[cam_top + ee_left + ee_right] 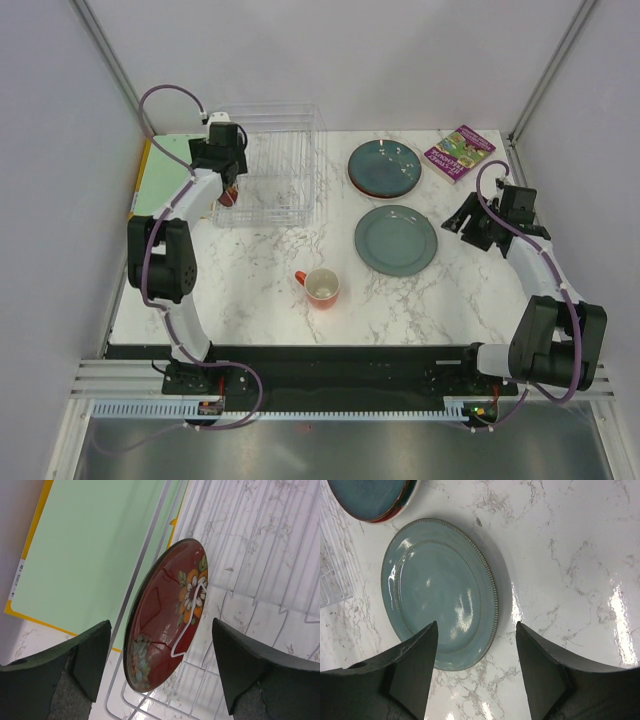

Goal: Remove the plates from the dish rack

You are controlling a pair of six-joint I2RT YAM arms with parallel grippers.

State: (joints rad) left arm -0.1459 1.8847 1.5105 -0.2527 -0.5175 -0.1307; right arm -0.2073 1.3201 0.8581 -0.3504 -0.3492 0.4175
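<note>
A small red plate [167, 615] with a flower pattern stands on edge in the clear dish rack [272, 165], at its left end. My left gripper [160, 630] is open, with one finger on each side of that plate and not touching it; in the top view it [228, 190] is over the rack's left side. The grey-teal plate [396, 240] lies flat on the table. My right gripper [476, 627] is open and empty, in the air near that plate's [437, 595] right rim. The dark teal plate [385, 167] lies on top of a red plate [395, 516] behind it.
An orange-red mug [322, 288] stands on the marble table [250, 290] near the middle front. A flat green board [165, 175] lies left of the rack. A colourful book [460, 152] lies at the back right. White walls enclose the table.
</note>
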